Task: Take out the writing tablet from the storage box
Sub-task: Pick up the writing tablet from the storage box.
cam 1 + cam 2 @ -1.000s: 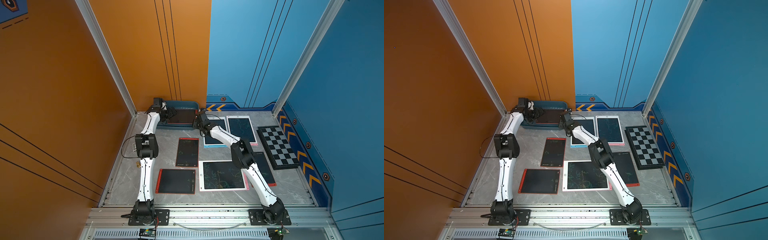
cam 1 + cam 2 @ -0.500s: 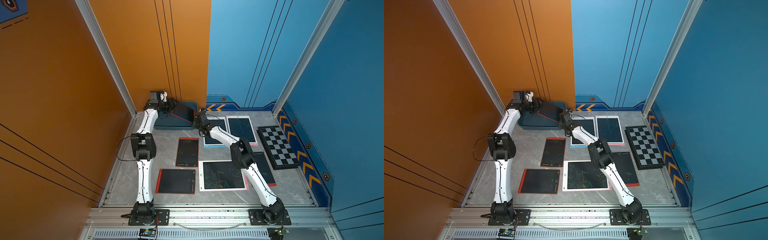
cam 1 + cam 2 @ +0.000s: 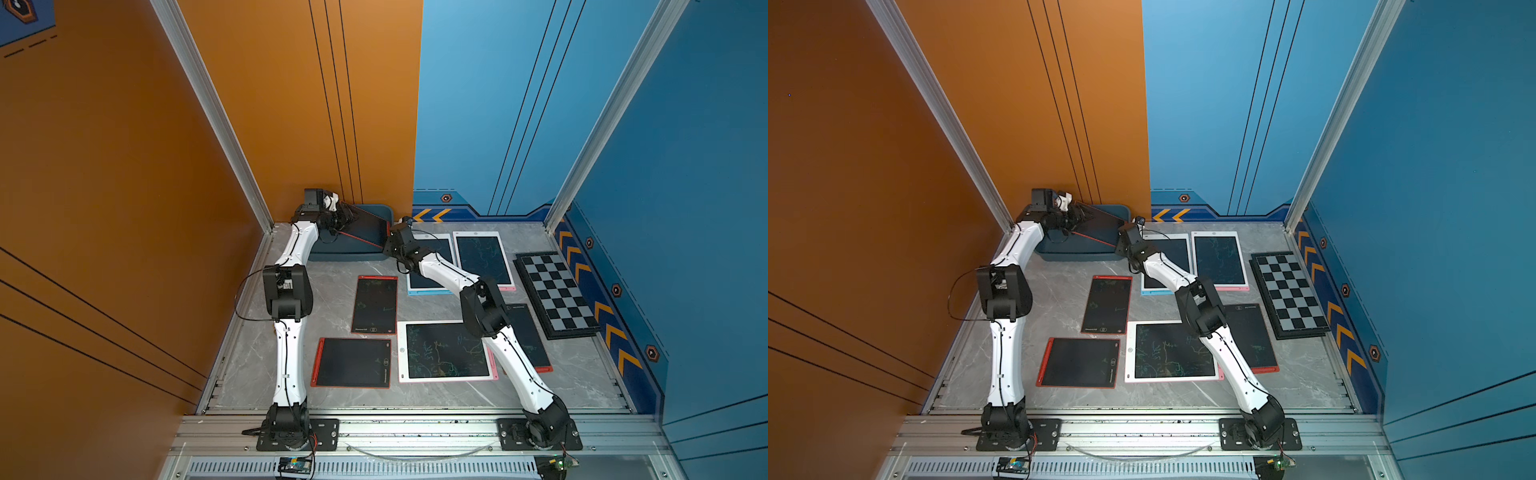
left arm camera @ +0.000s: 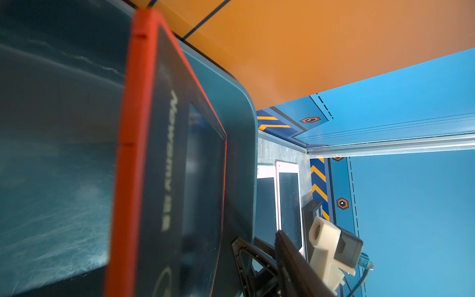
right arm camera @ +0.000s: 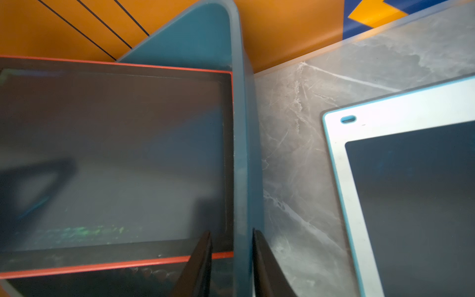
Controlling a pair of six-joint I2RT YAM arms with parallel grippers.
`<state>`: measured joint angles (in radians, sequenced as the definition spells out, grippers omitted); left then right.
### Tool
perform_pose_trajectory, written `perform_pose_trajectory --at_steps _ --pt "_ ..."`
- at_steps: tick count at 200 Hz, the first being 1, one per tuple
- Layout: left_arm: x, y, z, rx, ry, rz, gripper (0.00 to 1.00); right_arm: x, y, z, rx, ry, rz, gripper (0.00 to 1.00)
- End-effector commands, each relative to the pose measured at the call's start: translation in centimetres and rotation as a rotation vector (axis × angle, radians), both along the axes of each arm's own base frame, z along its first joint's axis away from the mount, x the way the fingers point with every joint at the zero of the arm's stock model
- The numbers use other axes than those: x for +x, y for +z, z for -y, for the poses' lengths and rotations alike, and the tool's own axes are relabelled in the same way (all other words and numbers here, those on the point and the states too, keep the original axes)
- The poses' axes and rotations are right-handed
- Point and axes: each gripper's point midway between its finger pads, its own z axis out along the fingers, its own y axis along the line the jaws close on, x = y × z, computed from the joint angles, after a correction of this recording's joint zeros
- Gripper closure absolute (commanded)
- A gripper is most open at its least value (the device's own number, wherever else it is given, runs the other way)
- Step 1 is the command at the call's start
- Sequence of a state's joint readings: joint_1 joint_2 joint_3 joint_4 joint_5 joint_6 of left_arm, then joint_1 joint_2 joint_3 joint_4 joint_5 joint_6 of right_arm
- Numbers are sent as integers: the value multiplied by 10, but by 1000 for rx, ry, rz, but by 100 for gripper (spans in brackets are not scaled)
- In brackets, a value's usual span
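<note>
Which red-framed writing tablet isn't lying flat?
The red-framed black tablet in the dark teal plastic storage box: it tilts up at one end, while the other three lie flat on the grey marble tabletop.

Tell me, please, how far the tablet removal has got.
Done: the right gripper clamps the storage box wall. In hand: the writing tablet is tilted, one end raised at the left gripper, the other inside the box. Left: lifting it clear.

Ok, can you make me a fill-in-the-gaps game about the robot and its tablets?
1. The writing tablet in the storage box has a ___ frame.
2. The right gripper clamps the box, which stands by the ___ wall.
3. The chequered board lies by the ___ side wall.
Missing: red, orange, blue.
</note>
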<state>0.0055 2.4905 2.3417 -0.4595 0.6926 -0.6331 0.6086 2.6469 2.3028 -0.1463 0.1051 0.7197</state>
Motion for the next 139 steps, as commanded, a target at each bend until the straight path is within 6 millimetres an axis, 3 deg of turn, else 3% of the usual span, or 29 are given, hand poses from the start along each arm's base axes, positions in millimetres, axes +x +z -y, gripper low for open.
perform_pose_trajectory --at_steps 1,18,53,114,130,139 --pt "-7 12 5 2 -21 20 56 -15 -48 -7 -27 33 -99 72" --pt "-9 14 1 24 -14 27 35 -15 -48 -6 -22 31 -101 72" --pt "-13 24 -8 49 -9 51 23 -15 -50 -6 -21 30 -106 72" --pt "-20 31 -24 77 -1 55 18 -15 -52 -5 -19 29 -109 72" --pt "-22 30 -27 82 2 49 23 -15 -53 -5 -18 26 -112 72" --pt "-23 29 -29 82 1 44 31 -14 -53 -5 -16 25 -110 72"
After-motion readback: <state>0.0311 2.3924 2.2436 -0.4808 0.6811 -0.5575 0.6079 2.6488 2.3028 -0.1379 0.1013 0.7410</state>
